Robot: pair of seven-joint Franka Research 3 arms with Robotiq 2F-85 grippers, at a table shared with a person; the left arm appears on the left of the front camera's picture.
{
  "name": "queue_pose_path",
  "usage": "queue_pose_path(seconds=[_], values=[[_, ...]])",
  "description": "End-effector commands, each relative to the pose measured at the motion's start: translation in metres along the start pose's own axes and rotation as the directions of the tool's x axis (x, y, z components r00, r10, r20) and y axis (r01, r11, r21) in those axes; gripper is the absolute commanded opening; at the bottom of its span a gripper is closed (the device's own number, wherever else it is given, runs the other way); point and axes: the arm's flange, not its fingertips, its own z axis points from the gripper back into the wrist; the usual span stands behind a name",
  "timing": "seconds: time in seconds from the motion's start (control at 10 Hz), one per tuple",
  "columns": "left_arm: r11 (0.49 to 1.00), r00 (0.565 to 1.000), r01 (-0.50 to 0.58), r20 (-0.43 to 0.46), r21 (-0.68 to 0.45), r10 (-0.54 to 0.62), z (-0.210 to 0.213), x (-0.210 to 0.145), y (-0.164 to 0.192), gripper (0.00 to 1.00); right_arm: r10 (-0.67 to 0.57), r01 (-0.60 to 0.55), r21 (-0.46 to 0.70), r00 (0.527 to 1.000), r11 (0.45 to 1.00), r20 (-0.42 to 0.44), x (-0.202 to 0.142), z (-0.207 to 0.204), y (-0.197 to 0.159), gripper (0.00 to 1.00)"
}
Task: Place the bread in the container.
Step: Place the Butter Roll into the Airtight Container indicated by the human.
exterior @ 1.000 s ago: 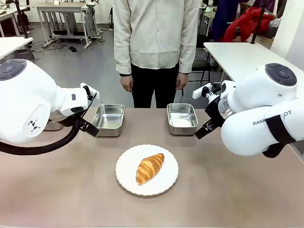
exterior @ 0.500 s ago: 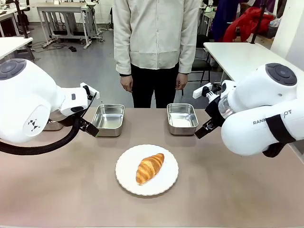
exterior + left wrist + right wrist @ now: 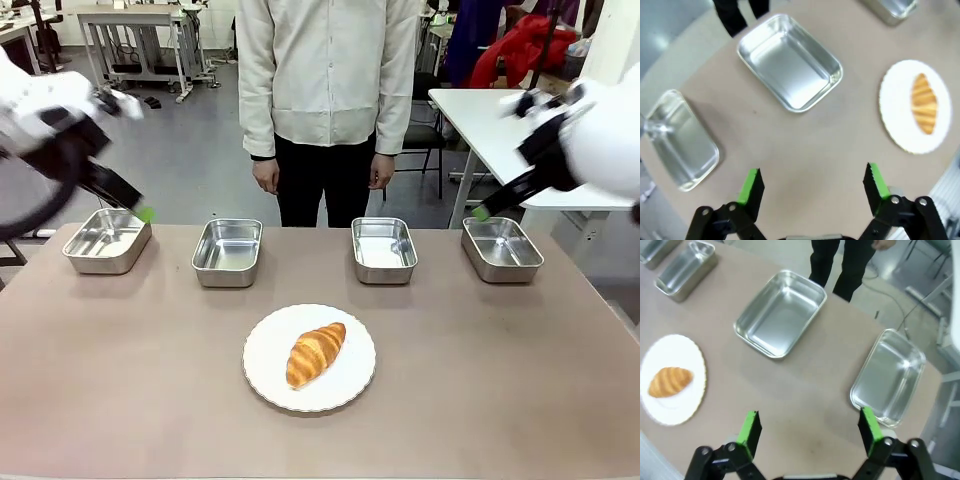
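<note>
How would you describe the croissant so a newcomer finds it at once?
On the brown table, nearer the robot than the row of four steel pans, sits a round white plate. The croissant lies on its middle. It is the only food there: golden-brown with lighter stripes, while the pans are shiny and empty.

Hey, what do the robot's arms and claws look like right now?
The left arm and right arm are white with black sections, and a black cable loops beside the left one. The left claw and right claw each have two black fingers tipped with bright green pads.
</note>
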Motion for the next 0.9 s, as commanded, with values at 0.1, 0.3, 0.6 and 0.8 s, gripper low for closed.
queue_pose_path(seconds=[0.1, 0.3, 0.6, 0.8], values=[[0.968, 0.99, 0.139, 0.048, -0.208, -0.131, 0.044, -0.013, 0.076, 1.0, 0.051, -0.054, 0.15, 0.998, 0.987, 0.024, -0.021, 0.031, -0.066, 1.0], [0.946, 0.966, 0.209, 0.201, -0.249, -0.161, 0.069, -0.046, 0.131, 1.0, 0.079, -0.097, 0.251, 0.994, 0.963, 0.082, -0.032, 0.032, -0.094, 1.0], [0.95, 0.948, 0.268, 0.217, -0.158, -0.231, 0.069, -0.063, 0.092, 1.0, 0.071, -0.087, 0.219, 0.994, 0.972, 0.078, -0.044, 0.041, -0.09, 1.0], [0.957, 0.961, 0.198, 0.233, -0.213, -0.147, 0.084, -0.075, 0.138, 1.0, 0.071, -0.087, 0.219, 0.994, 0.972, 0.078, -0.044, 0.041, -0.09, 1.0]])
